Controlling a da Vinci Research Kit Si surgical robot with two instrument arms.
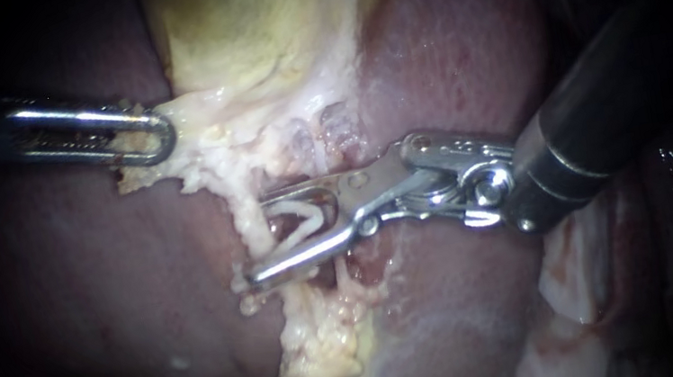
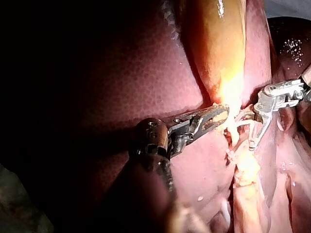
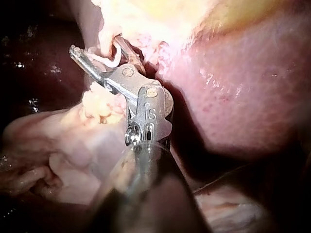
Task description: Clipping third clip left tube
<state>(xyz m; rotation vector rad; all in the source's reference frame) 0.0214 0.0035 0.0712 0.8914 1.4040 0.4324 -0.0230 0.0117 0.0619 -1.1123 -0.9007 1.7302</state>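
Observation:
My right instrument (image 1: 255, 238) comes in from the right with its jaws open, a gap showing between them. A white V-shaped clip (image 1: 298, 222) sits in that gap. The jaw tips straddle a pale tube (image 1: 248, 221) that runs down from the gallbladder's neck into fatty tissue; I cannot tell whether it is the left tube. In the right wrist view the same jaws (image 3: 95, 48) hold the clip (image 3: 109, 60) against pale tissue. My left instrument (image 1: 156, 136) is shut on pale tissue (image 1: 183, 118) at the neck, as its own view (image 2: 218, 116) also shows.
The yellow gallbladder (image 1: 261, 9) hangs above the jaws. Dark red liver (image 1: 97, 283) lies on both sides. Lumpy yellow fat (image 1: 323, 355) trails below the tube. Thin strands (image 1: 322, 127) stretch just above the right instrument's upper jaw.

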